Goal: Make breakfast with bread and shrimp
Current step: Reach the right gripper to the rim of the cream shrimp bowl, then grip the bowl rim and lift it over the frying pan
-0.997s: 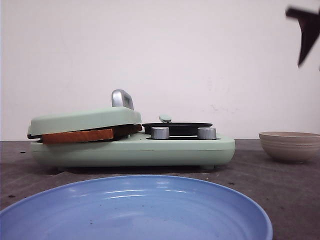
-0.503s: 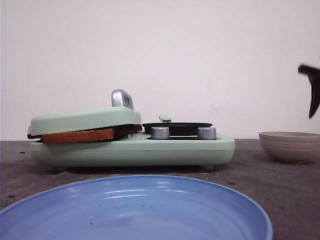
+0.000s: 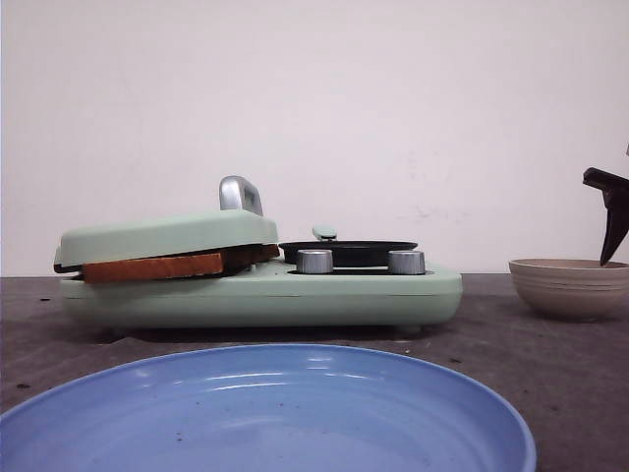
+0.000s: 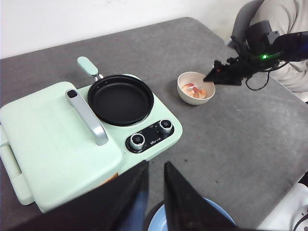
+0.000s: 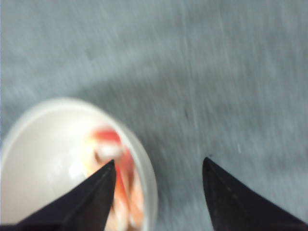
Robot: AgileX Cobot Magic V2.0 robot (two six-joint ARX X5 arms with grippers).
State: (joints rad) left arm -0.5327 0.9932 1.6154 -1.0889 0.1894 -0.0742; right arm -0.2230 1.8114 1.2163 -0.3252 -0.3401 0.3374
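Note:
The bread [image 3: 152, 267] lies inside the mint-green grill [image 3: 265, 295] under its shut lid, and only its brown crust edge shows. Shrimp [image 4: 195, 91] lie in a beige bowl [image 3: 570, 285] to the grill's right. My right gripper [image 5: 160, 160] is open just above the bowl's rim [image 5: 149, 173], one finger over the orange-red shrimp [image 5: 122, 178]. Only one of its fingertips [image 3: 609, 211] shows in the front view. My left gripper [image 4: 156, 163] is empty with its jaws nearly together. It hovers above the blue plate [image 4: 224, 216] in front of the grill [image 4: 57, 144].
An empty black frying pan [image 4: 120, 98] sits in the grill's right half behind two silver knobs [image 4: 137, 140]. The lid has a silver handle [image 4: 86, 115]. The large blue plate [image 3: 265, 413] fills the near foreground. A seated person [image 4: 284, 43] is at the right end of the table.
My right gripper has come down from the top right to just above the beige bowl. The grill, plate and bread have not moved.

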